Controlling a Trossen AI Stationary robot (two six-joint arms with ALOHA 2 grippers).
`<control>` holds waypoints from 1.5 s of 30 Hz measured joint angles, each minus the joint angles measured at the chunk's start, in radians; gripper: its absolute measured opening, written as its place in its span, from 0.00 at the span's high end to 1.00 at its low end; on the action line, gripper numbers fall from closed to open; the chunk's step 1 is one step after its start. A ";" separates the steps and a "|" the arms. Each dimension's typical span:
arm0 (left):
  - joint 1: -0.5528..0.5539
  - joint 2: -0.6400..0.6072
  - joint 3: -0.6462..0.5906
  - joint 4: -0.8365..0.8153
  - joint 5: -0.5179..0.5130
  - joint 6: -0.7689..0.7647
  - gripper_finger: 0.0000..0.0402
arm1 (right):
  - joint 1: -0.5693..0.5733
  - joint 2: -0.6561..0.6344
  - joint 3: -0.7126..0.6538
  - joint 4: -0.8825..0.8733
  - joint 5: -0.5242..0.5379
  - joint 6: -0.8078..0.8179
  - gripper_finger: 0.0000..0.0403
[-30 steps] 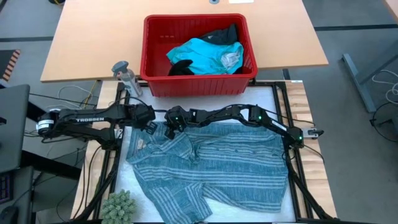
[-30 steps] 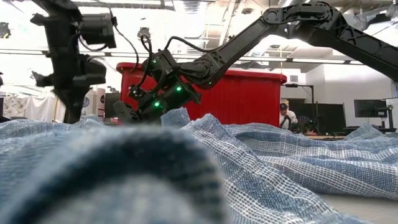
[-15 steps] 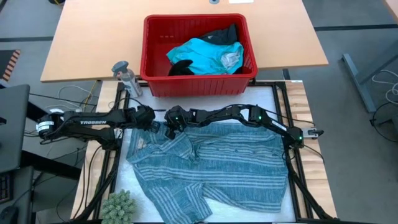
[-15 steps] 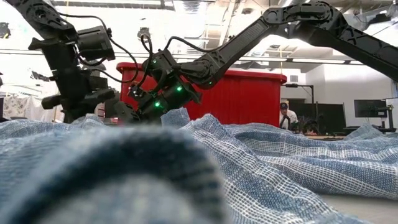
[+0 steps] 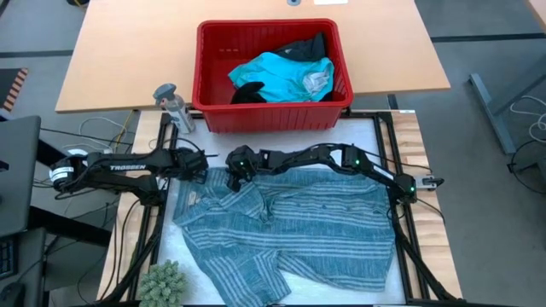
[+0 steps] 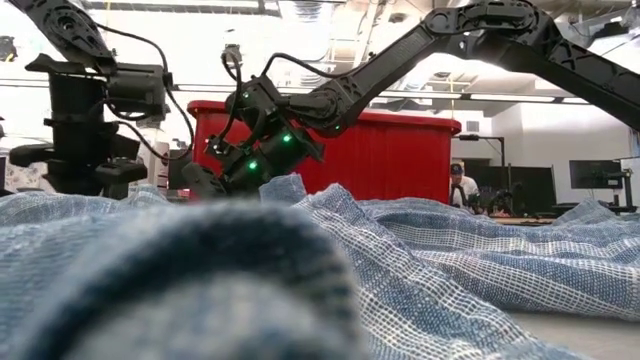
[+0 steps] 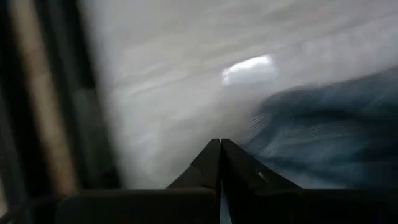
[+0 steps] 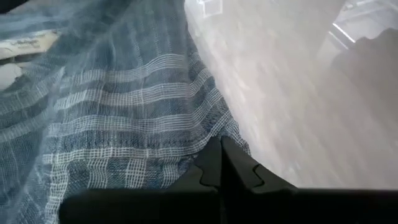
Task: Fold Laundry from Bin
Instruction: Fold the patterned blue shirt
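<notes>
The blue-grey striped shirt (image 5: pixel 290 223) lies spread and rumpled on the white table top, its collar end toward the far left. My right gripper (image 5: pixel 232 177) reaches across from the right and is shut on the shirt's far-left part (image 8: pixel 155 112). My left gripper (image 5: pixel 203 163) hovers shut just left of the shirt, over bare table (image 7: pixel 161 112), with nothing between its fingers (image 7: pixel 211 158). The red bin (image 5: pixel 213 77) stands beyond the table's far edge and holds a turquoise garment (image 5: pixel 277 72) and black ones (image 5: pixel 303 47). My right gripper pinches an edge of the striped shirt (image 8: pixel 214 127) between its two fingertips (image 8: pixel 230 155). It comes slanting down from the right. The cloth fans out from the fingertips and lies on the table; one layer or several, I cannot tell.
A small grey bottle (image 5: pixel 171 104) stands left of the bin. A green spiky ball (image 5: pixel 162 281) sits at the table's near left corner. Dark frame rails (image 5: pixel 401 213) run along the table's sides. A person (image 6: pixel 457 185) shows far off in the room.
My left gripper has drawn back a little from the shirt's collar end, toward the table's far left, and has turned at the wrist. My right gripper and the shirt have stayed where they were.
</notes>
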 joint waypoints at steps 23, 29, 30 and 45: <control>-0.150 -0.144 0.064 0.376 -0.149 0.079 1.00 | -0.006 -0.001 -0.002 -0.006 0.007 -0.003 0.93; -0.167 0.023 0.064 0.392 -0.084 0.038 1.00 | -0.006 -0.001 -0.002 -0.006 0.007 -0.003 0.93; -0.176 0.038 0.064 0.390 -0.076 0.029 1.00 | -0.006 -0.001 -0.002 -0.006 0.007 -0.003 0.93; -0.297 0.066 0.008 0.216 -0.118 -0.165 1.00 | -0.007 -0.001 -0.002 -0.010 0.003 -0.019 0.93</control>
